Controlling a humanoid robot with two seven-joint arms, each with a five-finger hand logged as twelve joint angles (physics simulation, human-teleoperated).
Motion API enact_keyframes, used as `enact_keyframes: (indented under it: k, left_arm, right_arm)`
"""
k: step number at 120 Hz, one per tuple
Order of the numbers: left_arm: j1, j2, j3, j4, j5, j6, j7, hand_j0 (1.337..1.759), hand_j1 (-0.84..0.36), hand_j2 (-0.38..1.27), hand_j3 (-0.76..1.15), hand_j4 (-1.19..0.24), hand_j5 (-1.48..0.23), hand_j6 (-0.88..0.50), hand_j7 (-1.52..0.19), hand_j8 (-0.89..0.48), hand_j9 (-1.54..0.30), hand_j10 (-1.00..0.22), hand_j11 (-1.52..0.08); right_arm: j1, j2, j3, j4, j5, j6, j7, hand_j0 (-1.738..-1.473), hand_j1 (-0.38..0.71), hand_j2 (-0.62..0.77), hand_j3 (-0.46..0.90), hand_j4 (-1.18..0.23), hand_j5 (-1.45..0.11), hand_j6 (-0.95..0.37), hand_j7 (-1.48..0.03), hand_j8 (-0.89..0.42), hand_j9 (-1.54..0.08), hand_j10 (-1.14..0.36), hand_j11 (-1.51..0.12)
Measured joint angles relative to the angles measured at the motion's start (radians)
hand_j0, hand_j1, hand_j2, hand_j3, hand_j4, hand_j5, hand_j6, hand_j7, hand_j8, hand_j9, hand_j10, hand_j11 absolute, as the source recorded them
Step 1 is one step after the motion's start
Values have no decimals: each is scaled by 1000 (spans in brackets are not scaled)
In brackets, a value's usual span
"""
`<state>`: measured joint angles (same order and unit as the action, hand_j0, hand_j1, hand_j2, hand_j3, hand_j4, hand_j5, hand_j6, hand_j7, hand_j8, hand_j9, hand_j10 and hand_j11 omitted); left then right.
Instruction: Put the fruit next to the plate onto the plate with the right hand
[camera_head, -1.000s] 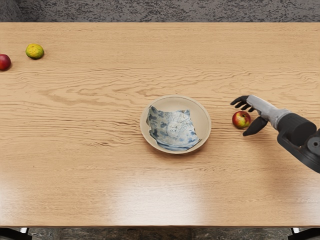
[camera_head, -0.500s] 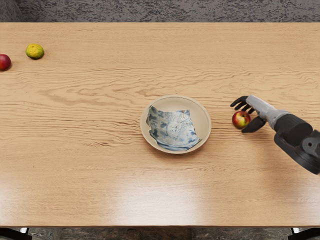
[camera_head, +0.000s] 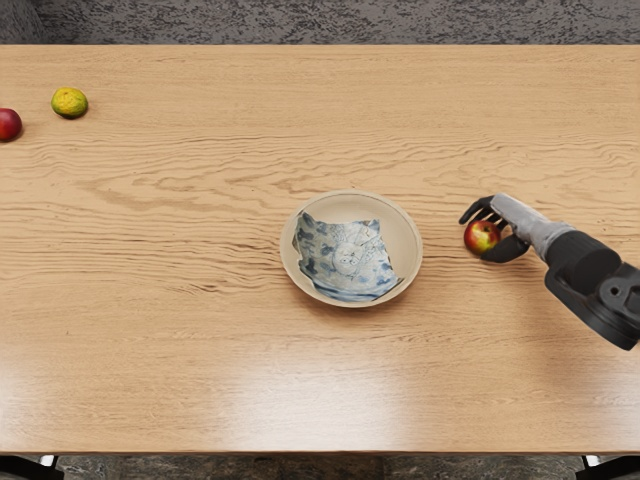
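Observation:
A red-and-yellow apple (camera_head: 482, 237) lies on the table just right of the plate (camera_head: 402, 236), a beige dish with a blue-and-white pattern inside. My right hand (camera_head: 479, 233) comes in from the right edge and wraps the apple. Its dark fingers (camera_head: 478, 211) curl over the apple's far side and the thumb (camera_head: 500, 251) presses in at its near right. The apple still rests on the wood. The left arm is out of view.
A yellow-green citrus fruit (camera_head: 69, 101) and a second red apple (camera_head: 8, 123) sit at the far left of the table (camera_head: 200, 330), well away from the plate.
My right hand has closed around the apple. The thumb has swung in from below right and the fingers have curled closer over the fruit, which has shifted very slightly.

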<state>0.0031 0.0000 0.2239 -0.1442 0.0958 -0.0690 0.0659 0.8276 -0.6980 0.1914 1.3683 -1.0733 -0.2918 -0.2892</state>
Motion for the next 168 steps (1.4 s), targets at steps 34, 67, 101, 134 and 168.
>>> enact_keyframes:
  k: [34,67,101,134,168]
  left_arm:
    - [0,0,0,0,0,0,0,1658,55,49,0,-245,-318,-245,-318,-245,-318,-245,-318]
    - [0,0,0,0,0,0,0,1658,55,49,0,-245,-318,-245,-318,-245,-318,-245,-318]
    - [0,0,0,0,0,0,0,1658,55,49,0,-245,-318,-245,-318,-245,-318,-245,-318]
    - [0,0,0,0,0,0,0,1658,55,49,0,-245,-318,-245,-318,-245,-318,-245,-318]
    - [0,0,0,0,0,0,0,1658,55,49,0,-245,-318,-245,-318,-245,-318,-245,-318]
  right_arm:
    - [-1,-18,11,10,18,2,5,-1654,285,140,0,-651,-860,-434,-852,-474,-813,-526,-708]
    - [10,-88,68,75,147,92,25,-1651,262,135,0,-697,-939,-423,-934,-437,-928,-685,-899]
    - [12,-155,226,108,376,398,51,-1652,251,97,0,-702,-973,-406,-953,-413,-974,-712,-967]
    - [34,-153,307,132,474,561,42,-1653,253,100,0,-706,-980,-404,-957,-409,-982,-722,-981]
    - [73,-29,308,133,417,574,39,-1655,269,139,1,-699,-983,-389,-958,-400,-984,-708,-992]
